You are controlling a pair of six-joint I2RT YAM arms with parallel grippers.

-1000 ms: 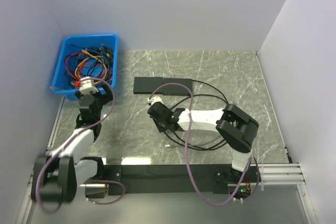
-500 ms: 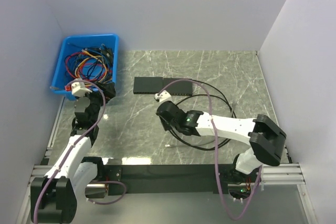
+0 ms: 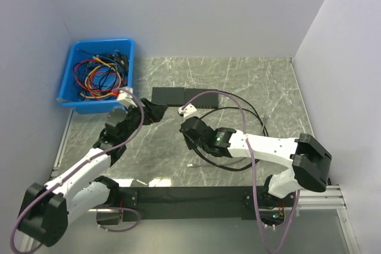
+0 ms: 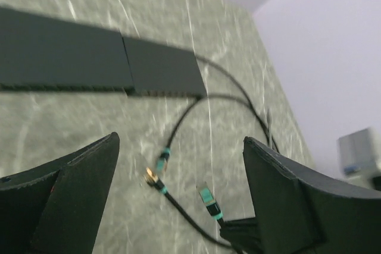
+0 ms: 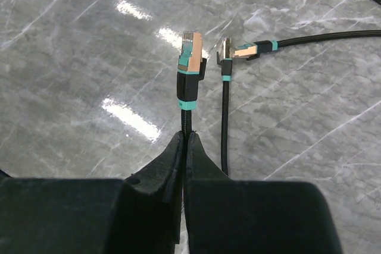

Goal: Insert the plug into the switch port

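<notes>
The switch [image 3: 201, 98] is a flat black box at the back of the marble table; in the left wrist view the switch [image 4: 161, 69] has a black cable running from its near right corner. My right gripper [image 5: 186, 136] is shut on a black cable just behind the plug [image 5: 190, 52], a teal-banded connector sticking out in front of the fingers, above the table. From above, the right gripper [image 3: 186, 128] is just in front of the switch. My left gripper [image 3: 152, 111] hovers at the switch's left end, open; the left wrist view shows the held plug [image 4: 208, 199] between its fingers [image 4: 65, 200].
A second black box [image 3: 166, 95] adjoins the switch on its left. Two loose plugs [image 5: 245, 50] lie on the table near the held one. Black cable loops [image 3: 238, 147] lie to the right. A blue bin [image 3: 98, 75] full of coloured cables sits at the back left.
My left arm has swung right from the blue bin to the switch's left end. The right arm has risen in front of the switch, still gripping the cable.
</notes>
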